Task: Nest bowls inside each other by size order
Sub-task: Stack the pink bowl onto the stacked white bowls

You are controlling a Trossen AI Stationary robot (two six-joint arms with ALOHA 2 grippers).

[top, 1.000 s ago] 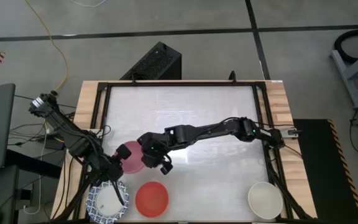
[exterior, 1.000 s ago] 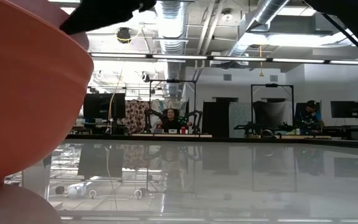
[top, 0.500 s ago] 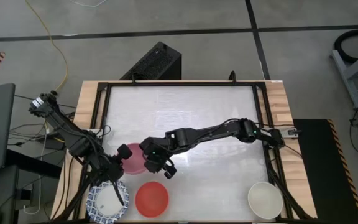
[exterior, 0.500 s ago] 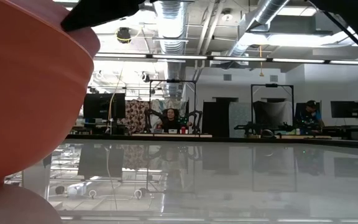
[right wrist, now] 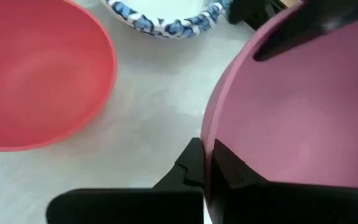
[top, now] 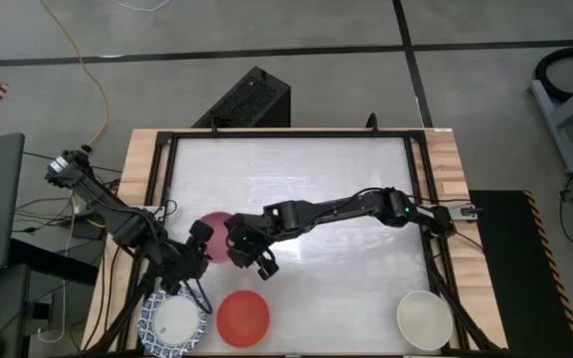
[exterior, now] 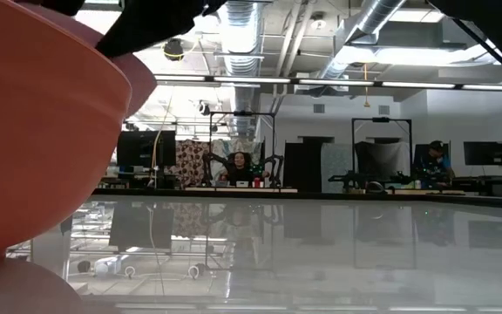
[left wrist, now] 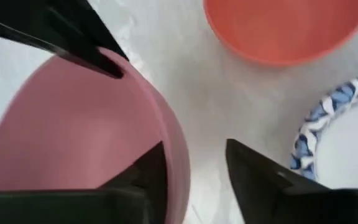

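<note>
- Pink bowl [top: 218, 233]: between the two grippers at the table's [top: 296, 179] left front, behind the red bowl and well apart from it. Against the frames of a moment ago it sits slightly farther back and shows less in the high view, with both grippers crowding it.
- Right gripper [top: 250, 245]: reaching across from the right, pinched shut on the pink bowl's rim, one finger inside and one outside the wall in the right wrist view [right wrist: 204, 163]. It has barely moved.
- Left gripper [top: 193, 251]: a second ago it was already beside the pink bowl; it has moved only a little since. In the left wrist view its fingers straddle the rim [left wrist: 191, 180] with a gap, so parted, just letting go.
- Blue bowl [top: 174, 324]: at the front left corner, patterned rim, white centre, nothing visibly inside; clear of the left gripper.
- Red bowl [top: 243, 317]: just right of the blue bowl, apart from it, unmoved.
- White bowl [top: 425, 319]: at the front right corner, far from the rest, unmoved.
- Reading: likely a handover of the pink bowl from left to right, for placing in the red or blue bowl. Nesting looks barely begun; all visible bowls stand separate.
</note>
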